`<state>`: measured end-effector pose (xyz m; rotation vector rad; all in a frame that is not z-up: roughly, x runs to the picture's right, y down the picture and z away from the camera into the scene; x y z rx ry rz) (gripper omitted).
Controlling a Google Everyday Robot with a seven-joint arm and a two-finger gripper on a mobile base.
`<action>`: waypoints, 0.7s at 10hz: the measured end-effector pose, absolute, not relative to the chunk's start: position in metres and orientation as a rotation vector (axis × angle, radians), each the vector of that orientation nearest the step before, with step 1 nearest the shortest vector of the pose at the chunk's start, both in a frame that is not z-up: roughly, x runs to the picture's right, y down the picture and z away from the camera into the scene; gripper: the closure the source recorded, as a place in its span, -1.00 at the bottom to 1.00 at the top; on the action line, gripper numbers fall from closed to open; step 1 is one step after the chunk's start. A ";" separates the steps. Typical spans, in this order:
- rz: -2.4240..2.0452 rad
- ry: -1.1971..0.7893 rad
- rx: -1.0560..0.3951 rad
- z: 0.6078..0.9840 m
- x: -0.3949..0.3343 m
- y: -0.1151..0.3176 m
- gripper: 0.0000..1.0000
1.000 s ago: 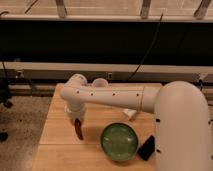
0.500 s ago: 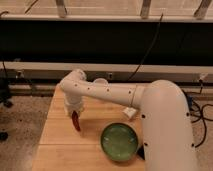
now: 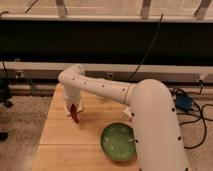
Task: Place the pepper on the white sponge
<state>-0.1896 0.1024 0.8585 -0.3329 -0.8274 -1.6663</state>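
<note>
A: Gripper position?

B: The gripper (image 3: pixel 74 108) is over the far left part of the wooden table (image 3: pixel 52 137), pointing down beneath the wrist. The white arm (image 3: pixel 115 92) comes in from the lower right and bends across the table to reach it.

A: End effector state?

B: Clenched on the pepper (image 3: pixel 75 116). The pepper's upper end sits between the two pale fingers. Its red body hangs below them, slightly tilted, with the tip toward the wood. I cannot tell whether the tip touches the table.

A: Other items on the table?

B: A green bowl (image 3: pixel 119 142) stands upright on the near right part, and the arm covers its right rim. It is well apart from the pepper.

A: Surroundings?

B: A black cable (image 3: pixel 150 47) runs down the dark wall behind the table. The floor (image 3: pixel 20 115) to the left is speckled.
</note>
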 end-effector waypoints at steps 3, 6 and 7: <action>-1.650 -0.854 -0.329 0.874 -0.186 0.093 0.79; -1.655 -0.889 -0.312 0.877 -0.199 0.088 0.18; -1.661 -0.896 -0.304 0.877 -0.206 0.087 -0.01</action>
